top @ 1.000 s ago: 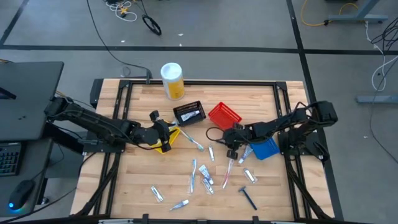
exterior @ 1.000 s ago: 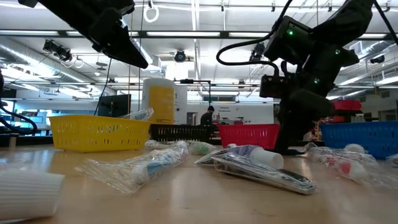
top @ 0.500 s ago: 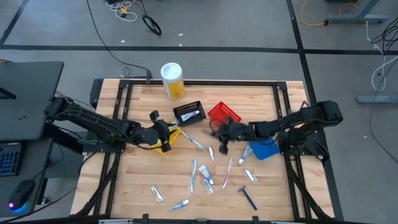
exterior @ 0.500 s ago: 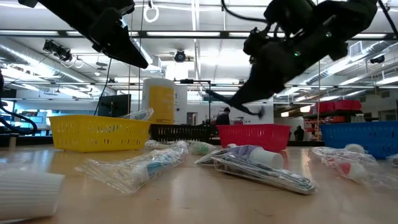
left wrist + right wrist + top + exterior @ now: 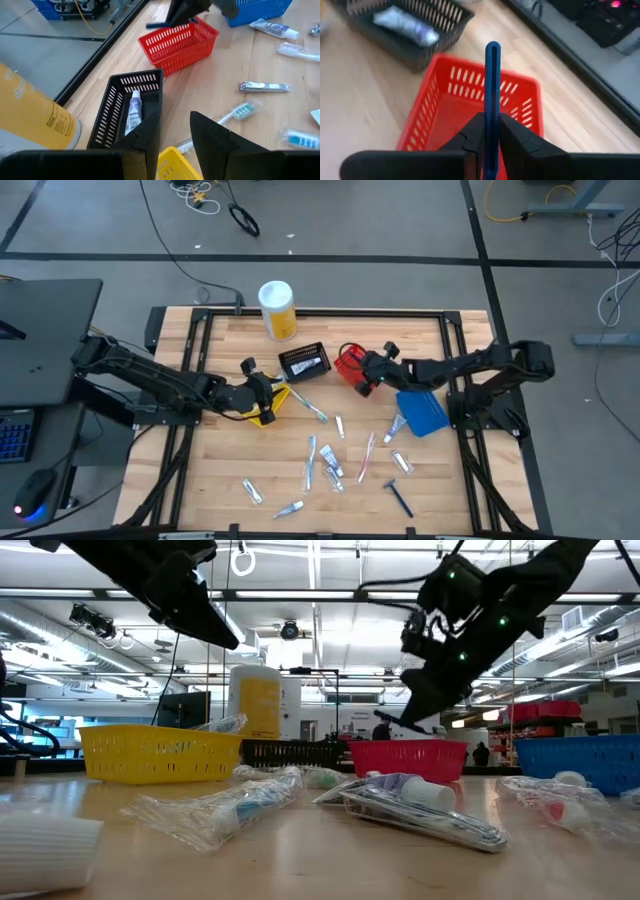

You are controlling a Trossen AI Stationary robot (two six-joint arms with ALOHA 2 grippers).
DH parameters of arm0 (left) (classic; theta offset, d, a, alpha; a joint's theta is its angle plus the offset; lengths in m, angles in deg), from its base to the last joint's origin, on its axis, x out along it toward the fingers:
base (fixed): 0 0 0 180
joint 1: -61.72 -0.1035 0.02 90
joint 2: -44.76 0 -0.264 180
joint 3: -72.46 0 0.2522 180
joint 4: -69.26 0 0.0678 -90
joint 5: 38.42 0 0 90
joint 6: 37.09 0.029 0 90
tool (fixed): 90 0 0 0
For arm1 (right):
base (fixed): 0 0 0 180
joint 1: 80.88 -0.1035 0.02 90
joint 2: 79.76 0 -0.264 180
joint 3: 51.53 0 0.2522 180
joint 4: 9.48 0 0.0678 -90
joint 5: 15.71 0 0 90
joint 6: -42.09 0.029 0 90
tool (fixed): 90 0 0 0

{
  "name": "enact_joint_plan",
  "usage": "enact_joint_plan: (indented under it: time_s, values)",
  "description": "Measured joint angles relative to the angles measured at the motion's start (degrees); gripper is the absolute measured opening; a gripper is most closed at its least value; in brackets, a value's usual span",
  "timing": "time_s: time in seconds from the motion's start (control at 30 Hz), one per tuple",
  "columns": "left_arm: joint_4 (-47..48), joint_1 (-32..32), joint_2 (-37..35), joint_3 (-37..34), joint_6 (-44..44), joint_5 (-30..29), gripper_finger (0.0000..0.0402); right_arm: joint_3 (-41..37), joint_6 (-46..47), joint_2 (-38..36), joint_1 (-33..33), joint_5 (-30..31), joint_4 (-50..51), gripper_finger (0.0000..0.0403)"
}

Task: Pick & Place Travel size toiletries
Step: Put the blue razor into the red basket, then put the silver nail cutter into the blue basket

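One tube binned; right gripper fingers clenched on razor over red basket; left gripper released, many items left on desk.

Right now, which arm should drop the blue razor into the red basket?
The right. Its gripper is shut on the blue razor, directly above the red basket. The left gripper hangs open over the yellow basket, beside the black basket.

Right pincer clamped shut mid-table, left pincer parted, arm outstretched
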Motion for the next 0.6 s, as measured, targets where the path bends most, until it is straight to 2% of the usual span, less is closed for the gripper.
enact_joint_plan:
  time_s: [0.1,0.27,0.6]
  values:
    - [-0.1,0.0,0.0,0.0,-0.1,0.0,0.0114,0.0,-3.5,0.8,1.3,-2.7,0.4,0.0055]
    - [-0.1,0.0,0.0,0.0,-0.1,0.0,0.0114,0.0,-2.4,1.1,3.2,-9.0,2.0,0.0063]
    - [-0.1,0.0,0.0,0.0,-0.1,0.0,0.0114,0.0,-0.2,1.1,4.8,-10.9,4.1,0.0125]
